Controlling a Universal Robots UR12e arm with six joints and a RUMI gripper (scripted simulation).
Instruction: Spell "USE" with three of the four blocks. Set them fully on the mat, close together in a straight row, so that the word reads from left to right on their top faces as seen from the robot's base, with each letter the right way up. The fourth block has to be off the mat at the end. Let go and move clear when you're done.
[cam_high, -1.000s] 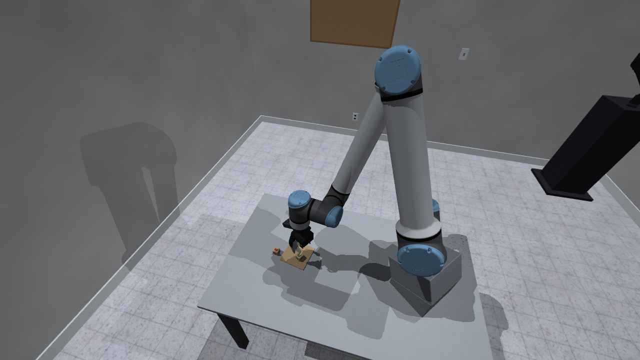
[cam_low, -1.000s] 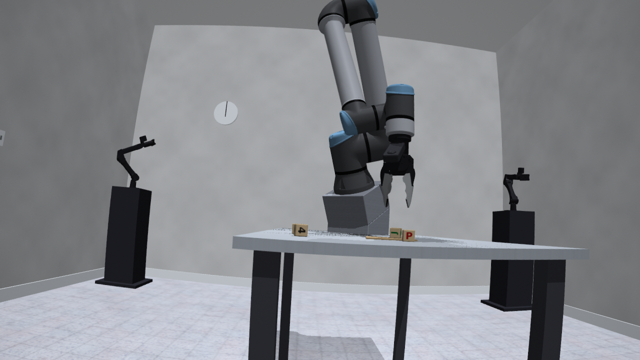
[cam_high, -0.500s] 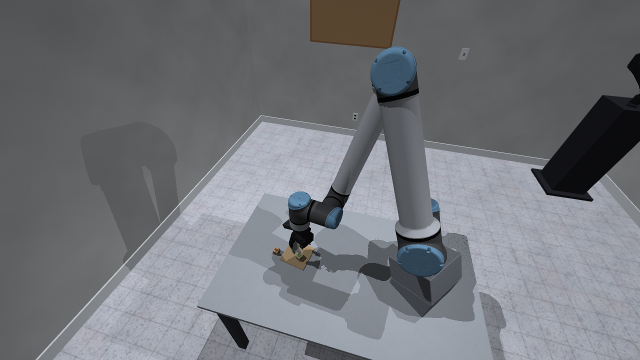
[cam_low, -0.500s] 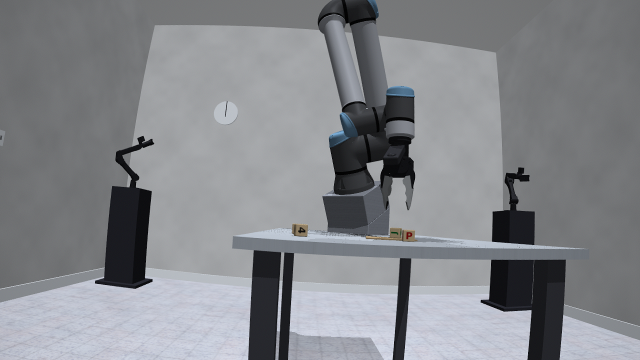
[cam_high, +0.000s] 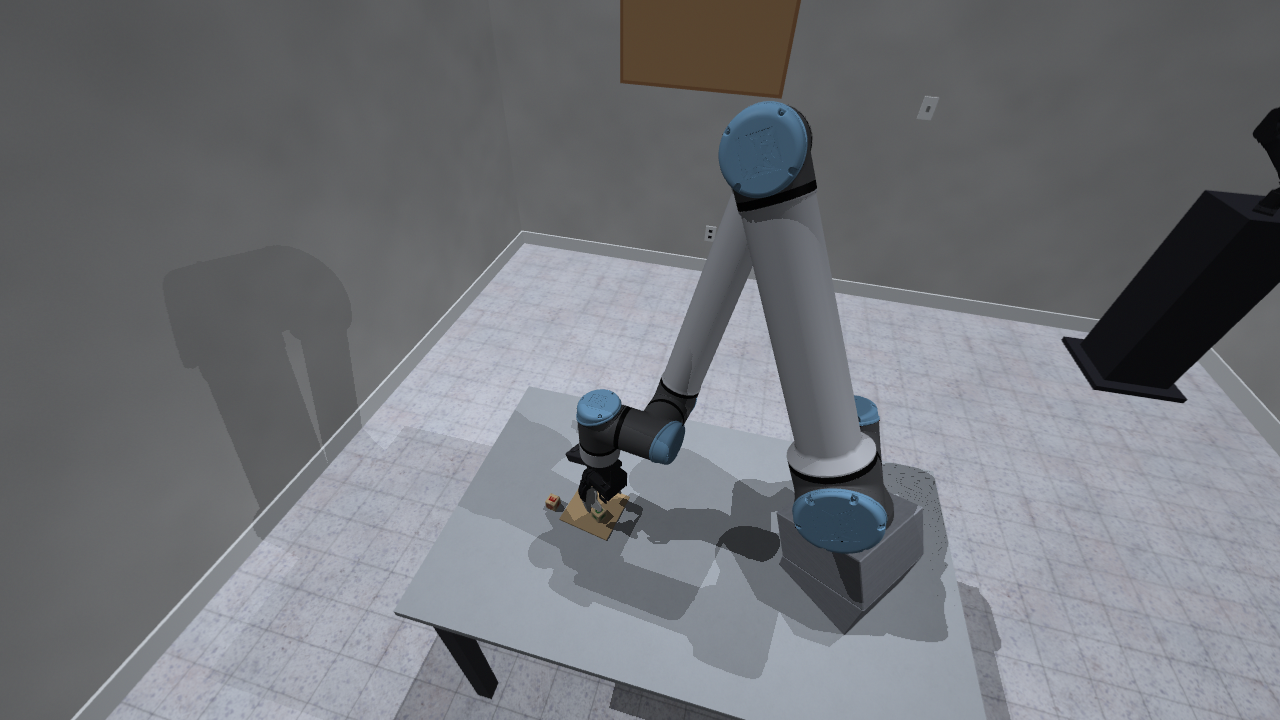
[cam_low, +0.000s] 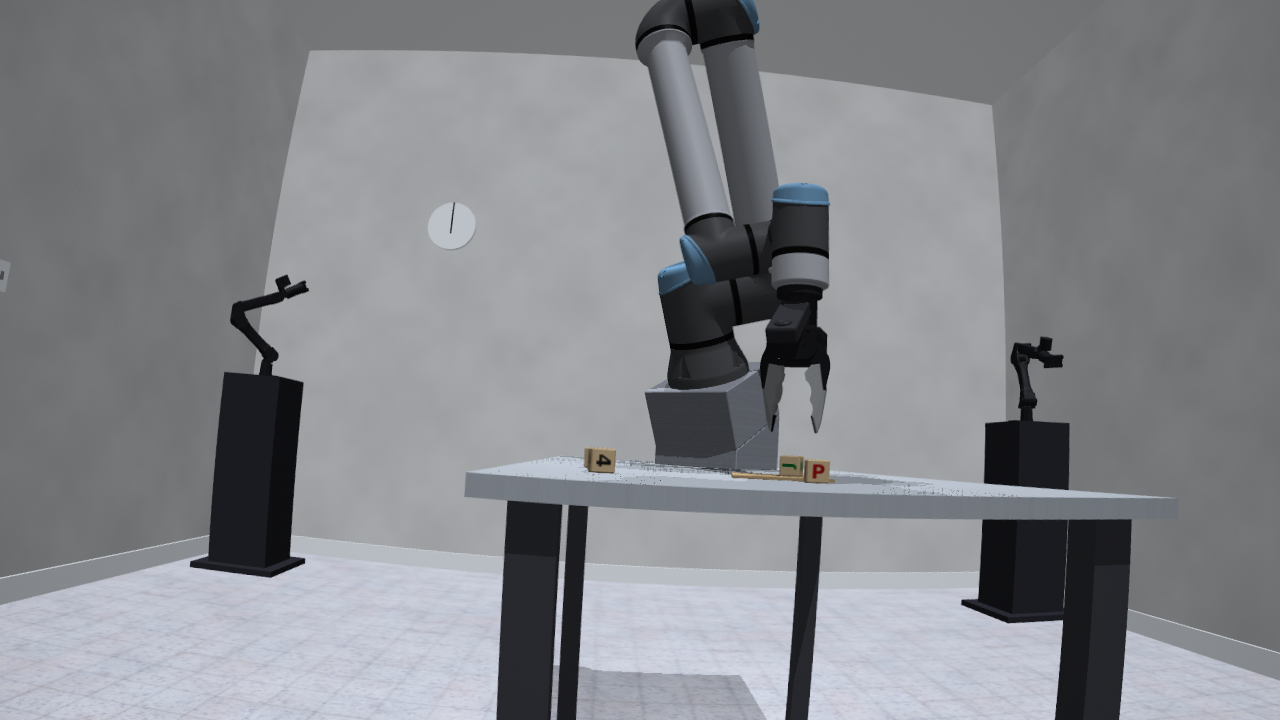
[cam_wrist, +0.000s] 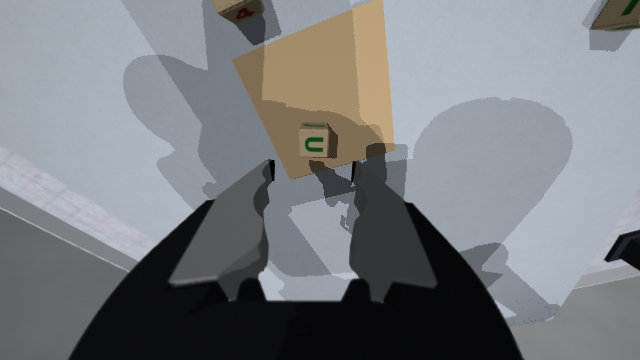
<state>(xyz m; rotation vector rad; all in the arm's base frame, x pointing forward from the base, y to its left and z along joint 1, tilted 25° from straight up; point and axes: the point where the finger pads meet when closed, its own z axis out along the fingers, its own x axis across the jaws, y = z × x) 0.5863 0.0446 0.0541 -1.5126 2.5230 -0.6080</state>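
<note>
A tan mat lies on the grey table. A wooden block with a green U on top stands on the mat near one edge. My gripper hangs well above this block, open, with nothing between its fingers. A block with red letters stands just off the mat's far corner. A third block with a green letter on top stands far off the mat. I see no fourth block.
The table carries the robot's base behind the mat. Black pedestals with small arms stand on the floor on both sides.
</note>
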